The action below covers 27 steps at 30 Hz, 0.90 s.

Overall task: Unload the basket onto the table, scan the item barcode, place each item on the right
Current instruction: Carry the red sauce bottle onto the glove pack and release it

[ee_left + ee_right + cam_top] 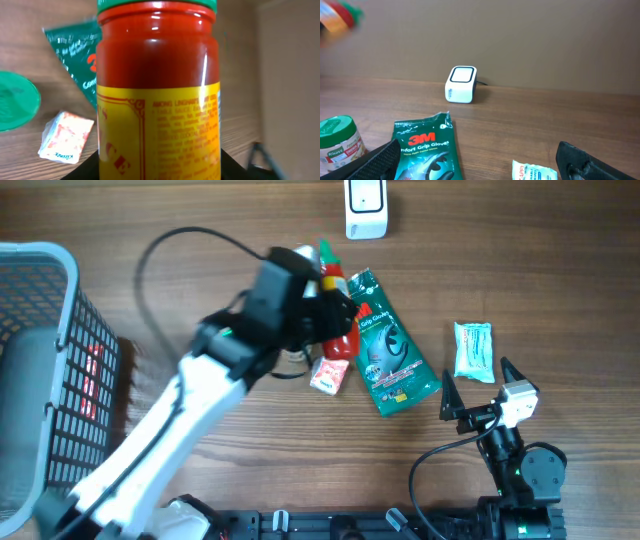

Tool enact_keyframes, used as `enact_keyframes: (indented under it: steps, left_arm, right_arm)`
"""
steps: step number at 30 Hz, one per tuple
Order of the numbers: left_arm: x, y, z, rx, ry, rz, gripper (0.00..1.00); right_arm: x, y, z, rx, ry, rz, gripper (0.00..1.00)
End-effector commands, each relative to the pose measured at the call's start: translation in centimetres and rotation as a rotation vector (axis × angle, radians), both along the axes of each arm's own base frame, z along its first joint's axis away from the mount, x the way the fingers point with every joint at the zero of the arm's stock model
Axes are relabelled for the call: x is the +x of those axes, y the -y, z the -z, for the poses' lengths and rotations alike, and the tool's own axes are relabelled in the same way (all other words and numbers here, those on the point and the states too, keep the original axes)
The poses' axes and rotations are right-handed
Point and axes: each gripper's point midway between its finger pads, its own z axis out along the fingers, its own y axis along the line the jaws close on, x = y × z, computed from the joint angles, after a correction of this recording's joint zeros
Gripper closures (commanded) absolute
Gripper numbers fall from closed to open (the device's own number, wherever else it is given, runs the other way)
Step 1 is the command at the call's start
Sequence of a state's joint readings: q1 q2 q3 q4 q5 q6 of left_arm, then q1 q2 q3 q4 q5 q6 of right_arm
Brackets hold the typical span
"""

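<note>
Left gripper is clamped on the red sauce bottle – full almost to its green cap – held above the table, short of the white scanner; pickup is judged done, scanning left; right gripper is spread wide, empty; the grey basket's contents cannot be told.

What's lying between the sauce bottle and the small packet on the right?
The green glove pack lies between the sauce bottle and the packet, shown overhead.

Green glove pack, lying ahead of the right gripper's open jaws, is showing "3M" and "Grip Glove". The sauce bottle clamped in the left gripper is showing yellow label print too blurred to read.
</note>
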State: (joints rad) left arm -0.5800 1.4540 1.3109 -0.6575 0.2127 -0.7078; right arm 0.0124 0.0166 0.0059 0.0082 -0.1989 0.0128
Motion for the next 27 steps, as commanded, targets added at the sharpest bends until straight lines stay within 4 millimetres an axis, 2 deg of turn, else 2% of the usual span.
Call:
enact_keyframes:
  steps: [1, 7, 14, 18, 20, 23, 25, 26, 27]
  left_arm:
    - [1.1, 1.9, 4.2, 0.090, -0.033, 0.023, 0.64]
    - [1.0, 5.0, 10.3, 0.151, -0.115, 0.083, 0.64]
    - [-0.8, 9.2, 13.5, 0.169, -0.113, 0.174, 0.61]
    - [-2.0, 10.1, 15.6, 0.209, -0.136, 0.205, 0.60]
    - [-3.2, 10.9, 16.6, 0.228, -0.150, 0.235, 0.51]
    - [-3.4, 11.2, 16.6, 0.232, -0.143, 0.242, 0.31]
    - [-3.4, 11.1, 16.5, 0.233, -0.140, 0.243, 0.21]
    - [-3.3, 10.9, 16.4, 0.241, -0.134, 0.254, 0.05]
    - [-3.4, 10.7, 16.4, 0.250, -0.129, 0.266, 0.00]
  right_arm:
    - [-0.1, -0.2, -0.2, -0.010, 0.010, -0.011, 0.00]
    - [-0.1, -0.2, -0.2, -0.010, 0.010, -0.011, 0.00]
    - [-0.1, -0.2, -0.2, -0.010, 0.010, -0.011, 0.00]
    - [-0.1, -0.2, -0.2, -0.010, 0.010, -0.011, 0.00]
    - [-0.1, -0.2, -0.2, -0.010, 0.010, -0.011, 0.00]
    - [-0.1, -0.2, -0.2, -0.010, 0.010, -0.011, 0.00]
    - [-0.1, -0.2, -0.2, -0.010, 0.010, -0.011, 0.00]
    - [-0.1, -0.2, -0.2, -0.010, 0.010, -0.011, 0.00]
    - [-0.1, -0.2, -0.2, -0.010, 0.010, -0.011, 0.00]
